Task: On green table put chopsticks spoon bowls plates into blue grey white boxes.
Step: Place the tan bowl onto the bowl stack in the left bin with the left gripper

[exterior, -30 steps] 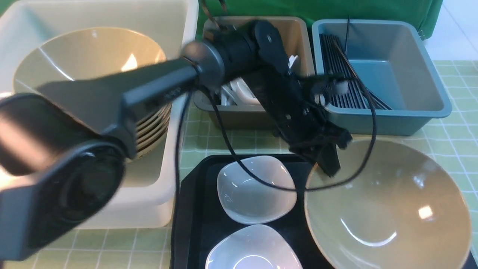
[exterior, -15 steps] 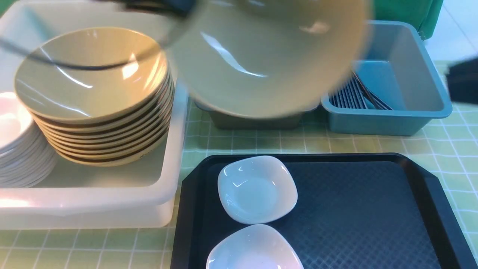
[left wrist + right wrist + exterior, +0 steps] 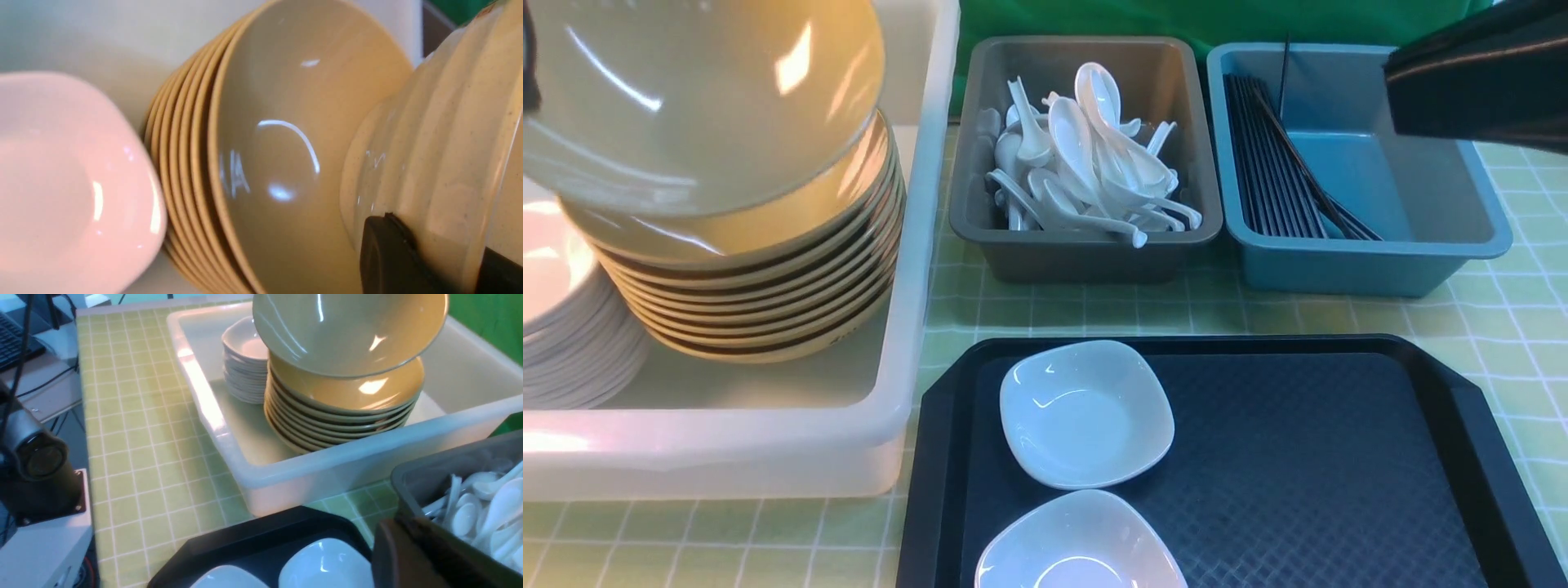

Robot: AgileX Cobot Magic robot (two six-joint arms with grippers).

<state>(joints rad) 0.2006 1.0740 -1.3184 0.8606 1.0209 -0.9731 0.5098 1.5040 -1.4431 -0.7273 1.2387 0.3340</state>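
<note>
My left gripper [image 3: 441, 261] is shut on the rim of a beige bowl [image 3: 686, 90], one black finger [image 3: 388, 253] pressed on its outer wall. The bowl hangs tilted just above the stack of beige bowls [image 3: 752, 278] in the white box [image 3: 907, 269]; it also shows in the right wrist view [image 3: 347, 330]. Two small white dishes [image 3: 1086, 412] [image 3: 1078, 547] lie on the black tray [image 3: 1298, 457]. My right arm [image 3: 1478, 73] hovers over the blue box [image 3: 1372, 269]. Only a blurred dark finger [image 3: 408, 555] of the right gripper shows.
A stack of small white plates [image 3: 556, 327] stands beside the beige stack in the white box. The grey box [image 3: 1086, 253] holds several white spoons [image 3: 1086, 155]. The blue box holds several black chopsticks [image 3: 1274, 163]. A green gridded cloth covers the table.
The beige bowl has gone from the tray's right side up and left to above the stack in the white box. The left arm has left the middle. The right arm came in at top right.
</note>
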